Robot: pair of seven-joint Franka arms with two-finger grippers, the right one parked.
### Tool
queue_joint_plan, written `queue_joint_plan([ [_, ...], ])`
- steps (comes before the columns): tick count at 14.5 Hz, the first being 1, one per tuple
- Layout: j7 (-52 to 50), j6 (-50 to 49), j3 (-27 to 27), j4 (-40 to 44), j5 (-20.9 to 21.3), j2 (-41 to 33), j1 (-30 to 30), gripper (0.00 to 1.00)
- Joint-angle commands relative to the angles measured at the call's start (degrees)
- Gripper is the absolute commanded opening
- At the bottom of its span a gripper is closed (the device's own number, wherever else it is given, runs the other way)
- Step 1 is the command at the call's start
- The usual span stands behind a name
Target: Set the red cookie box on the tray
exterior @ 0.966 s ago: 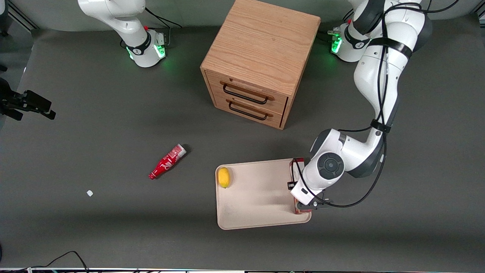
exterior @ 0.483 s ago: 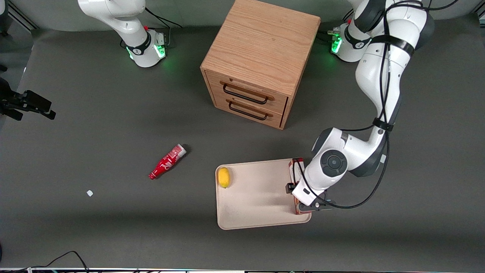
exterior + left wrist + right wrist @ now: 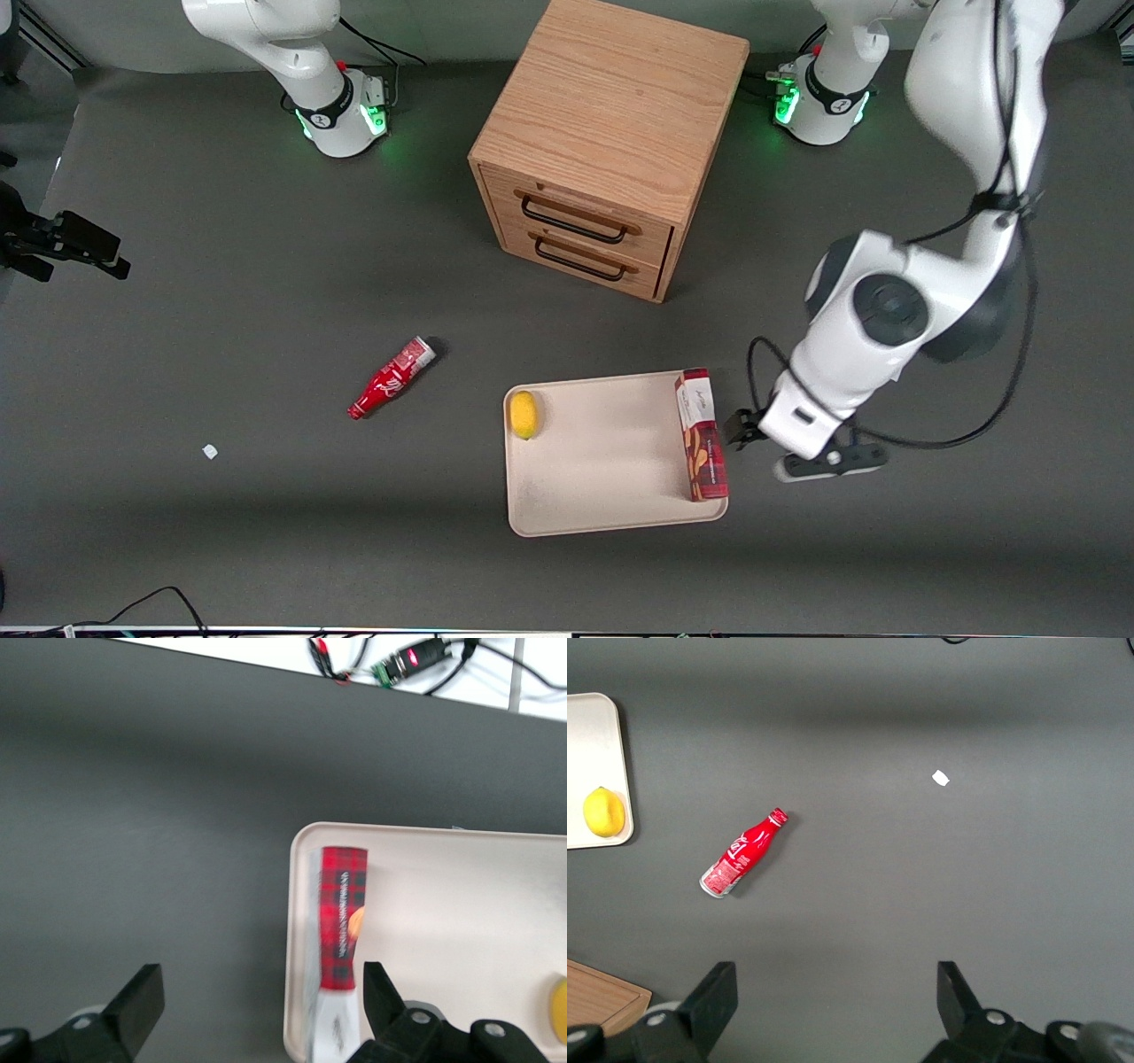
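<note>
The red cookie box point(image 3: 702, 434) lies flat on the cream tray point(image 3: 602, 483), along the tray's edge toward the working arm's end, with its white label end farther from the front camera. It also shows in the left wrist view point(image 3: 341, 921), lying just inside the tray's rim point(image 3: 297, 930). My left gripper point(image 3: 784, 439) hangs above the bare table beside the tray, apart from the box. Its jaws stand wide open and empty point(image 3: 261, 1001), with the box's white end near one finger point(image 3: 383, 992).
A yellow lemon point(image 3: 524, 414) lies on the tray's edge toward the parked arm's end. A small red bottle point(image 3: 391, 378) and a white scrap point(image 3: 210, 451) lie on the table toward the parked arm. A wooden drawer cabinet point(image 3: 611, 133) stands farther from the front camera.
My gripper was down over the box on the tray. It has let the box go, risen, and moved off toward the working arm's end. The box stays on the tray.
</note>
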Motion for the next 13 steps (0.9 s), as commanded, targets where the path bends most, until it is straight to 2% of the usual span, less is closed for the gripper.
queue_joint_plan([
  [1,1.80,-4.59,-1.32,-10.53,-5.96,-12.64,5.85,1.00],
  [2,4.95,-8.27,-1.32,-11.16,-7.38,-15.11,7.61,1.00],
  [8,19.98,-23.57,-1.23,-14.94,-8.18,-28.39,16.32,1.00],
  [10,25.00,-26.13,-0.79,-15.46,-11.15,-31.82,18.95,1.00],
  [13,27.39,-28.24,-0.71,-16.87,-12.22,-36.13,20.90,1.00],
])
